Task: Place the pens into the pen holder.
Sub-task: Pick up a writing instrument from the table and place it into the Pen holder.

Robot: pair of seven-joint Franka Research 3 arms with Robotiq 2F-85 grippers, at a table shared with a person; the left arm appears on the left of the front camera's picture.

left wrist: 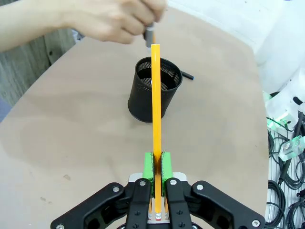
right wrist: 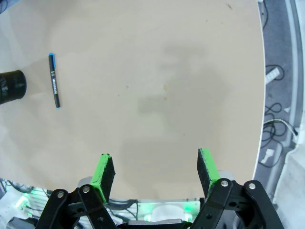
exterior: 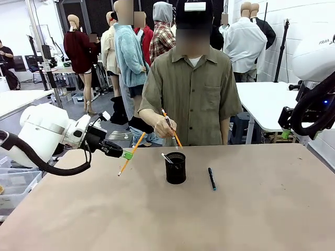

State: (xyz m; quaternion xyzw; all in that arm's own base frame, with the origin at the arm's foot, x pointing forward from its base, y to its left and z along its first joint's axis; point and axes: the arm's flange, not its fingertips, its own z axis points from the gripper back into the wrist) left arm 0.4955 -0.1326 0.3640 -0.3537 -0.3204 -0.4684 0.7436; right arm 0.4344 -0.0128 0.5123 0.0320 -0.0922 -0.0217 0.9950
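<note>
My left gripper (exterior: 125, 155) is shut on a yellow-orange pencil (exterior: 132, 153), which slants above the table left of the pen holder (exterior: 175, 168). In the left wrist view the pencil (left wrist: 155, 105) runs straight out from between the green pads (left wrist: 148, 164) toward the black mesh holder (left wrist: 155, 90). A thin silver-white pen (exterior: 167, 158) leans inside the holder. The person's hand (exterior: 166, 127) holds a second orange pencil (exterior: 171, 129) above the holder. A dark pen with a blue end (exterior: 211, 178) lies right of the holder. My right gripper (right wrist: 155, 169) hangs open high above bare table, far from the dark pen (right wrist: 54, 80).
The brown table (exterior: 251, 209) has free room at the front and right. The person stands at the far edge, behind the holder. My right arm (exterior: 314, 104) is raised at the right side. Cables lie on the floor past the table's edge (right wrist: 274, 114).
</note>
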